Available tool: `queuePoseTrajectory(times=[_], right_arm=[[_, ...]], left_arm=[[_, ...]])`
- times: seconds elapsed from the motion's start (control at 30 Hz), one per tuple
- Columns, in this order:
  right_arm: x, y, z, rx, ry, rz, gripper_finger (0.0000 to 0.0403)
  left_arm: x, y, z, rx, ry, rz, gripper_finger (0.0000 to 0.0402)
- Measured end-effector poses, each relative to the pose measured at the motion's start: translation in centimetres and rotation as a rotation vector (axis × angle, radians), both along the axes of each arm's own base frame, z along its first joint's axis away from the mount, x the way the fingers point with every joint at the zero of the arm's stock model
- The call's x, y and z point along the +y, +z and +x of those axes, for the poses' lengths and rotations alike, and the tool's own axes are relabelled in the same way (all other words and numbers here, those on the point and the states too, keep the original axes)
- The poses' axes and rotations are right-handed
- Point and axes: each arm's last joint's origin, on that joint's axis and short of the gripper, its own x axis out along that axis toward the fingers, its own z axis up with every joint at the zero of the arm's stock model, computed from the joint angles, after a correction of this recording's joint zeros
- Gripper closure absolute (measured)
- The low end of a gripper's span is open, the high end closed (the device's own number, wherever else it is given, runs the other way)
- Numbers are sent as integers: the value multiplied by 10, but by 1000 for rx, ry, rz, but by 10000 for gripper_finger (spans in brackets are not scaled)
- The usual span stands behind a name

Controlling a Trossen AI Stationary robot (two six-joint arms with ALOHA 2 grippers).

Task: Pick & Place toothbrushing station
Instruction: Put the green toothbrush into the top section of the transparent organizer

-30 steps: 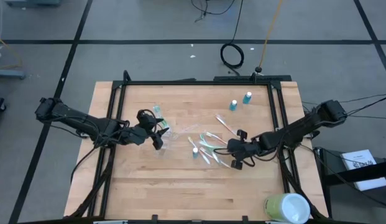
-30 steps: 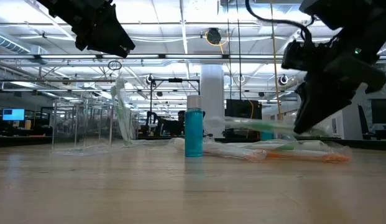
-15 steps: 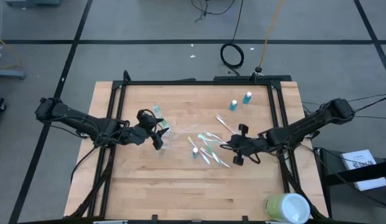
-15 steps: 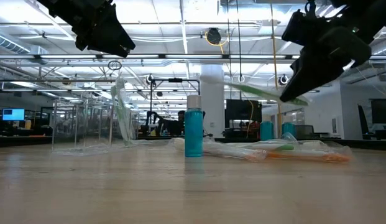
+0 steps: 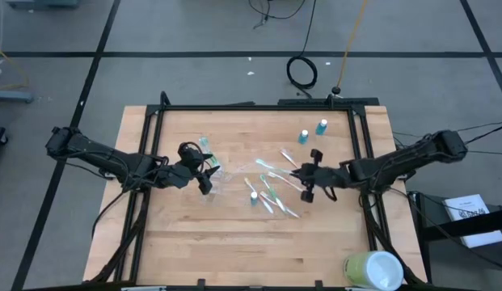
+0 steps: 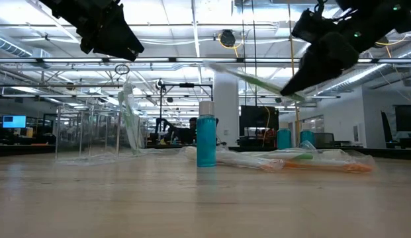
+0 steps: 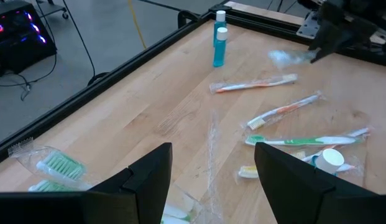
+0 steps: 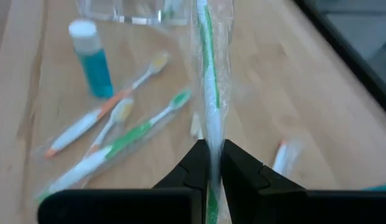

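High view, going left to right: left hand point(image 5: 204, 170) hovering over the clear plastic cup point(image 5: 210, 168) on the left half of the surface point(image 5: 218, 242), fingers spread wide in the left wrist view, gripping nothing, one or two green-bristled brushes already sitting in the cup.

Lying mid-surface, just beyond the cup: loose wrapped toothbrushes point(image 5: 271, 194) fanned out beside a blue white-capped tube point(image 5: 254, 196), two more tubes point(image 5: 311, 132) standing well apart near the far edge.

Hanging right of that scatter: right hand point(image 5: 304, 179), fingers pressed together on a green-and-white wrapped toothbrush point(image 8: 208, 81), pinching it near one end and carrying it clear of the surface. Pointing away from the fingers toward the cup, long axis running roughly along the line between the two hands, tilted with the free end higher in the low view point(image 6: 251, 78).

Judging the coming move: cup lying straight ahead of the held brush, past the scatter and the lone tube; right hand being the one loaded, left hand being far nearer the cup and probably only steadying it. Needing, most likely, a carry leftward over the loose brushes, then a tip toward upright so the free end enters the cup mouth rather than striking its rim.

Sitting at the near right corner, well apart: large pale green cup point(image 5: 372, 269), not involved.
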Motion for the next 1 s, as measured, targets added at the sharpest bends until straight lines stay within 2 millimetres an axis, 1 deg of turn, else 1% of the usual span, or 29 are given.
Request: queuePoseTrajectory(times=[0.1,0.2,0.3,0.5,0.73,0.9,1.0], right_arm=[[-9,6,3,-104,85,24,382],[-18,8,1,-204,156,44,382],[-24,5,-6,-285,202,80,382],[-25,-3,-22,-436,270,108,382],[-24,-10,-30,-479,279,120,382],[-24,-11,-32,-499,281,115,382],[-24,-11,-32,-499,301,121,382]], left_arm=[[1,0,0,0,4,0,170],[2,0,0,-2,12,-3,170],[2,0,0,-5,20,-14,170],[3,0,0,-8,26,-14,170],[3,0,0,-16,32,-19,170],[3,0,0,-30,43,-40,170],[2,1,1,-14,18,-13,170]])
